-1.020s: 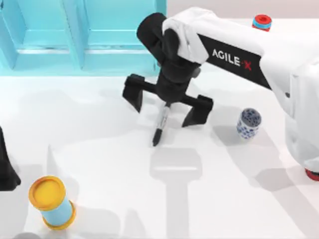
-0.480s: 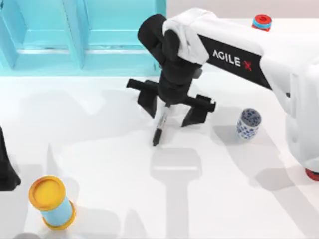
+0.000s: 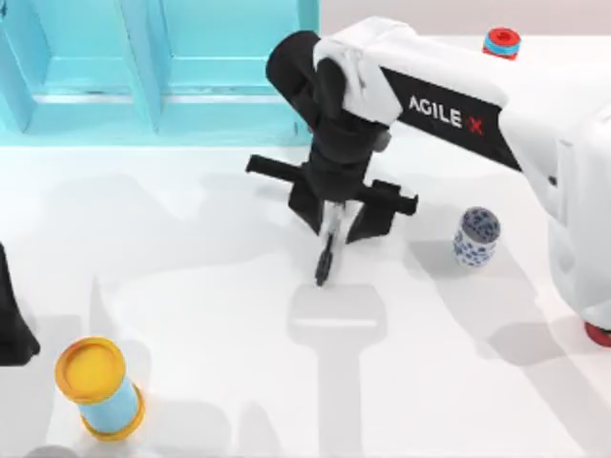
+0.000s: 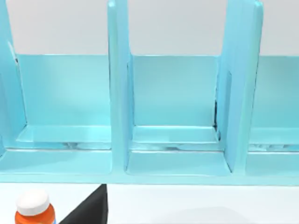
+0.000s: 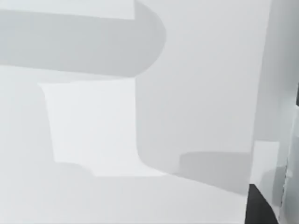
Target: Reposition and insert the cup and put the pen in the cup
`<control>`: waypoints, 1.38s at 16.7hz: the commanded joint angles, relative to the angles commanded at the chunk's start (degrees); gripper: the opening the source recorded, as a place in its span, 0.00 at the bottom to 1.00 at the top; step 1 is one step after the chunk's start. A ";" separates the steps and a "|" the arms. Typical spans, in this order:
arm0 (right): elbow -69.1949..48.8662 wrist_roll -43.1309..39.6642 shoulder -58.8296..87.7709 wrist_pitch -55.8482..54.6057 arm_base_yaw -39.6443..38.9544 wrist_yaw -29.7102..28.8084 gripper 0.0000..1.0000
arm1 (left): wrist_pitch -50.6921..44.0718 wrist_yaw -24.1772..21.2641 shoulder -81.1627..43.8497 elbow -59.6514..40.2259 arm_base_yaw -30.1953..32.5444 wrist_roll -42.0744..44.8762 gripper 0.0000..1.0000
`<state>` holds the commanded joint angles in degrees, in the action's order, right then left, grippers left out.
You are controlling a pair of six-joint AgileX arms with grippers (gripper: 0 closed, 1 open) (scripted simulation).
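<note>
Black pen [image 3: 326, 254] lying nearly flat on table [image 3: 191, 286]

White table [image 3: 191, 286], blue-speckled cup [image 3: 476, 236], yellow-lidded cylinder [image 3: 98, 387], turquoise shelf unit [image 3: 153, 72], red-blue striped cylinder [image 3: 502, 42]

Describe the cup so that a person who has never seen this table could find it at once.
Start from the white right arm reaching over the white table in the top view. Right of its black hand, which is closed on the slim black pen, stands the small white cup with a blue speckled pattern. No other container here is speckled; the light-blue cylinder has a yellow lid.
</note>
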<state>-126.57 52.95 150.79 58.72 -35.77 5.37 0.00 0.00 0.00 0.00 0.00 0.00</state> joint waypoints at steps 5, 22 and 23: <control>1.46 -1.96 -4.78 3.28 0.53 -2.44 0.00 | 0.00 0.00 0.00 0.00 0.00 0.00 1.00; 19.72 5.76 -28.39 8.09 -7.12 -3.11 0.00 | 0.00 0.00 0.00 0.00 0.00 0.00 1.00; 19.72 5.76 -28.39 8.09 -7.12 -3.11 0.00 | 0.00 0.00 0.00 0.00 0.00 0.00 1.00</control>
<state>-106.85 58.72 122.40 66.81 -42.89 2.25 0.00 0.00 0.00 0.00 0.00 0.00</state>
